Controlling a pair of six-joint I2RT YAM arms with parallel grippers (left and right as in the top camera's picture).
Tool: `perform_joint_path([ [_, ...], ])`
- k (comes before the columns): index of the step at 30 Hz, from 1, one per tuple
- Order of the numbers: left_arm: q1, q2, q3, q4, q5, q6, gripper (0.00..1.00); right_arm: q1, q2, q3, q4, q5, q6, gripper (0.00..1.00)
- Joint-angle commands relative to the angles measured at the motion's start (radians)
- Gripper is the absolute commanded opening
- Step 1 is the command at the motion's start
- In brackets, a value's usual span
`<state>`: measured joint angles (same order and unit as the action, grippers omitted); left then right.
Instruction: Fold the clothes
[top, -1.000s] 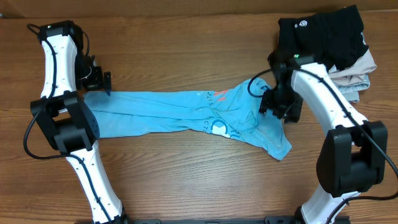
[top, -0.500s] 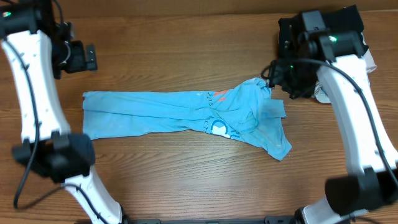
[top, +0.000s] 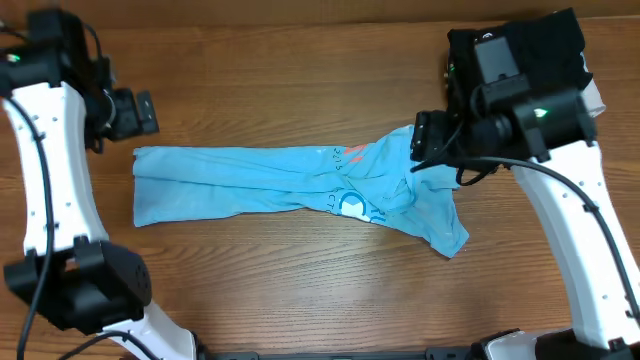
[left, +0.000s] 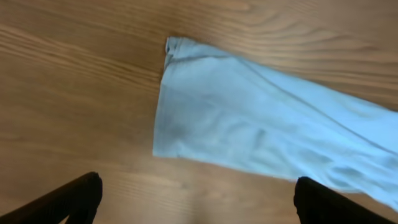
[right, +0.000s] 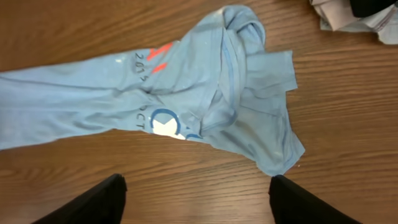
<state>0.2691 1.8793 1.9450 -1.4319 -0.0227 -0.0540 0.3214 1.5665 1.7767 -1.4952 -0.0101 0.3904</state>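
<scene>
Light blue T-shirt (top: 290, 182) lies as a long rumpled band across the middle of the counter (top: 300, 70). Its left end is flat; its right end is bunched, with printed lettering showing. Left claw (top: 130, 112) hangs wide and empty near the left end. Right claw (top: 432, 142) is spread wide over the bunched end, holding nothing. Fabric looks thin, limp and light, likely to drape and slide rather than hold shape. Best pinched at an end corner or outer edge, clear of the layered folds.

Light blue thin-fabric T-shirt (top: 260, 180): white and orange-red print. Brown wood-grain table (top: 300, 80). Black cloth garment (top: 555, 40), top right.
</scene>
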Motion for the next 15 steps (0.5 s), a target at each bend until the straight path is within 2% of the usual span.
perform_joint_path([
  [1, 0.057, 0.010, -0.183, 0.130, 0.031, 0.032, 1.00, 0.004, 0.006, -0.067, 0.036, 0.019, 0.006, 0.81],
  [5, 0.108, 0.011, -0.352, 0.290, 0.149, 0.152, 1.00, 0.004, 0.006, -0.124, 0.095, 0.019, 0.006, 0.84],
  [8, 0.124, 0.011, -0.448, 0.391, 0.200, 0.200, 1.00, 0.004, 0.006, -0.140, 0.123, 0.016, 0.006, 0.84],
  [15, 0.123, 0.011, -0.641, 0.607, 0.200, 0.213, 1.00, 0.004, 0.007, -0.140, 0.137, 0.016, 0.002, 0.85],
])
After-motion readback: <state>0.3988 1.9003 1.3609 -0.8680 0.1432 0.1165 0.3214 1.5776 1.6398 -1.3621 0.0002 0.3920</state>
